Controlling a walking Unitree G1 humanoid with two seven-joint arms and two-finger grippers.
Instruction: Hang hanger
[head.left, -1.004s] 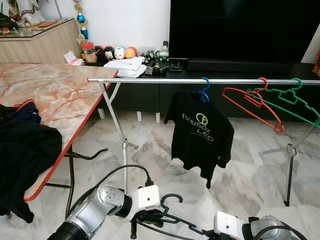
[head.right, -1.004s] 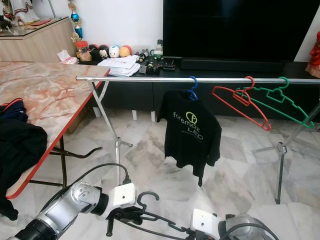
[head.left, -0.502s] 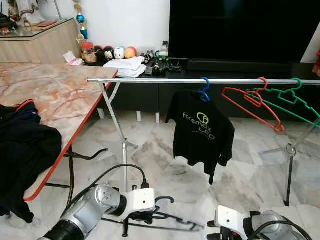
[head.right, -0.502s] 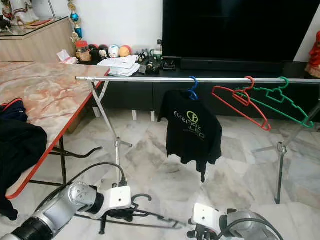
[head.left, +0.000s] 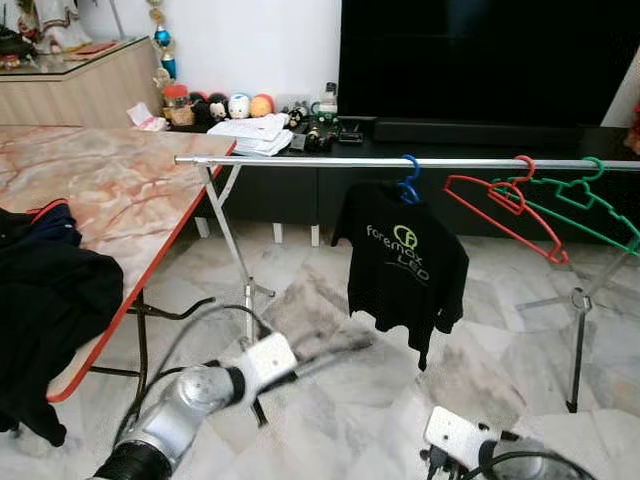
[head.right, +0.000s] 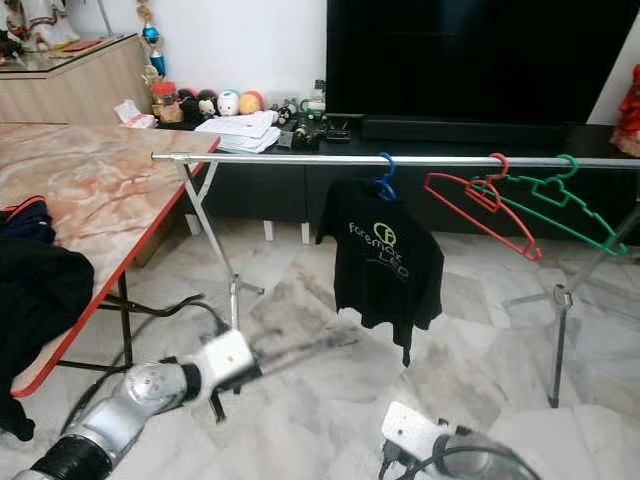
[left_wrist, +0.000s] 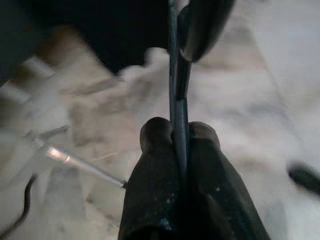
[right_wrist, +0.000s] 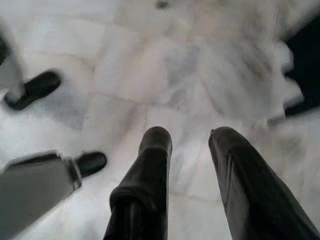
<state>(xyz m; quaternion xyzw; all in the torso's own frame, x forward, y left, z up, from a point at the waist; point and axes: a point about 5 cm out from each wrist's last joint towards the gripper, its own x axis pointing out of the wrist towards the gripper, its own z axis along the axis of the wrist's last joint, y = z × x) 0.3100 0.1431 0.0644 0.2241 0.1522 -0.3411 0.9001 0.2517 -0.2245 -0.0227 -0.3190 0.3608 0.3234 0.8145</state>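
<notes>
Left gripper (left_wrist: 179, 132): two black fingers pressed together on the thin dark wire hanger (left_wrist: 176, 75), which runs out straight between the fingertips; in the head views this arm sits at lower left of the frame, heavily blurred.
Right gripper (right_wrist: 189, 137): fingers parted with a clear gap, holding nothing, pointed down at the floor; its arm sits at the bottom right of the frame in the head views.
Task item location: the hanger shows as a faint dark streak (head.left: 325, 352) extending from the left gripper toward frame centre, low over the floor and below the rail; its hook cannot be made out.
Rail: a slim polished metal rod (head.left: 300, 160) on crossed metal legs, horizontal across mid-frame.
Items on rail: a blue plastic hanger (head.left: 409, 185) carrying a black T-shirt with a green and white logo (head.left: 402, 260); further right, a red plastic hanger (head.left: 505, 205) and a green plastic hanger (head.left: 580, 200), both empty and tilted.
Floor: glossy grey-white marble tiles (head.left: 500, 340).
Tabletop: pink-veined marble-pattern tabletop with a red edge (head.left: 110, 190), left of frame, with dark clothing heaped (head.left: 45, 290) at its near end.
</notes>
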